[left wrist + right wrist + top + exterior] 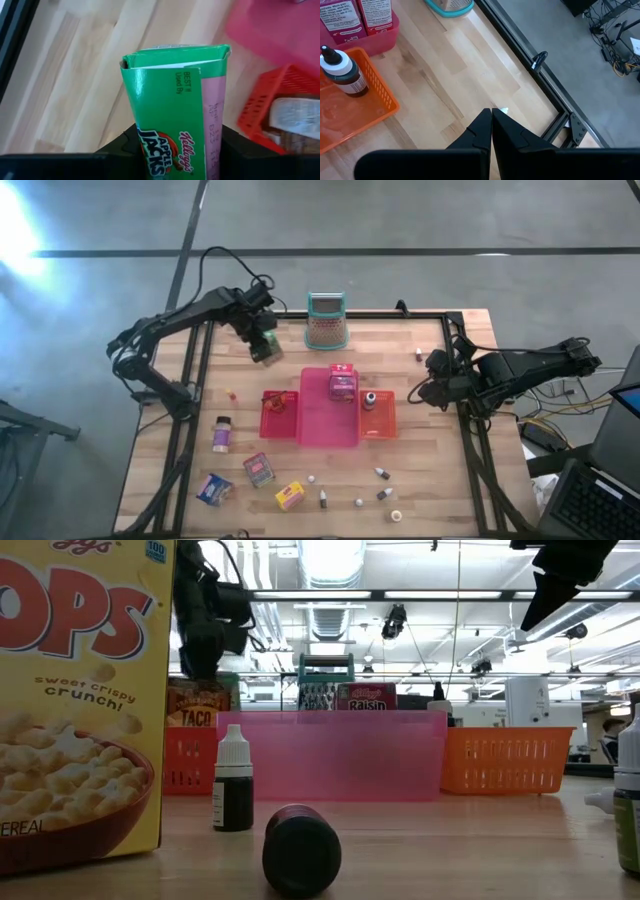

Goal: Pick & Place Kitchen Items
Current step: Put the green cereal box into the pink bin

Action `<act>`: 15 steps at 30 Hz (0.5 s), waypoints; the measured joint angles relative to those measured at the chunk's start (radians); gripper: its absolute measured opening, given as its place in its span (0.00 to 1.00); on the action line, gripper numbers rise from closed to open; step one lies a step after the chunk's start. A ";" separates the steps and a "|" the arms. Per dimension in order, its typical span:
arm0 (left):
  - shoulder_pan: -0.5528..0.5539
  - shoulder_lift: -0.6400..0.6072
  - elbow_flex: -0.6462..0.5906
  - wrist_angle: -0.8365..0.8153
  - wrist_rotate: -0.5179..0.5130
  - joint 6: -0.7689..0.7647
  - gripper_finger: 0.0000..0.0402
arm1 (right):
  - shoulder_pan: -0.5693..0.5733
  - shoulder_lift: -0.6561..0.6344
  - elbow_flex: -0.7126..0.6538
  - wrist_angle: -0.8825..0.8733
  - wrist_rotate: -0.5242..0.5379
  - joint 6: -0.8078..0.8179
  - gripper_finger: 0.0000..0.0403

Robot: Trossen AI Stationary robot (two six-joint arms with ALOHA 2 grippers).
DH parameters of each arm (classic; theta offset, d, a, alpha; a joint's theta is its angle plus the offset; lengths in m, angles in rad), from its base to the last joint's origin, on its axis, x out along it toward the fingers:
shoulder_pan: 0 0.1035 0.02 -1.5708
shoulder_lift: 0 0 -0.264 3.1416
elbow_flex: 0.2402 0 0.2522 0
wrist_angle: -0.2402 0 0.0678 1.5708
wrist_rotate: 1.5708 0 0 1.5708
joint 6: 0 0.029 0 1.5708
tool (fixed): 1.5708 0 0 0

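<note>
Left hand (265, 343) up over the tabletop's (400, 490) far-left area, clamped on a green box (172, 115), Apple Jacks, held off the wood, beyond the red tray (277, 420). Right hand (491, 122) parked at the right edge, fingers pressed together, nothing in them. Pink bin (325, 425) mid-tabletop w/ a pink box (342, 382) inside; bottle (369, 400) in the orange tray (382, 423). More boxes & small bottles along the near edge.

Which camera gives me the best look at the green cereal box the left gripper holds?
Left wrist view: the green cereal box fills it, label readable. High view shows it small; the other two views show nothing clear of it.
</note>
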 joint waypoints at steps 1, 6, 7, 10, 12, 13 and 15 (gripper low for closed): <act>-0.008 0.000 0.008 0.002 0.008 0.000 0.37 | 0.000 0.000 0.000 0.000 0.000 0.000 0.02; -0.057 0.000 0.057 0.008 0.010 -0.008 0.37 | 0.000 0.000 0.000 0.000 0.000 0.000 0.02; -0.067 0.000 0.070 0.007 0.010 -0.010 0.37 | 0.000 0.000 0.000 0.000 0.000 0.000 0.02; -0.099 0.000 0.112 0.008 0.010 -0.018 0.37 | 0.000 0.000 0.000 0.000 0.000 0.000 0.02; -0.121 0.000 0.143 0.007 0.010 -0.023 0.37 | 0.000 0.000 0.000 0.000 0.000 0.000 0.02; -0.132 0.000 0.157 0.007 0.010 -0.023 0.37 | 0.000 0.000 0.000 0.000 0.000 0.000 0.02; -0.156 0.000 0.185 0.007 0.009 -0.026 0.37 | 0.000 0.000 0.000 0.000 0.000 0.000 0.02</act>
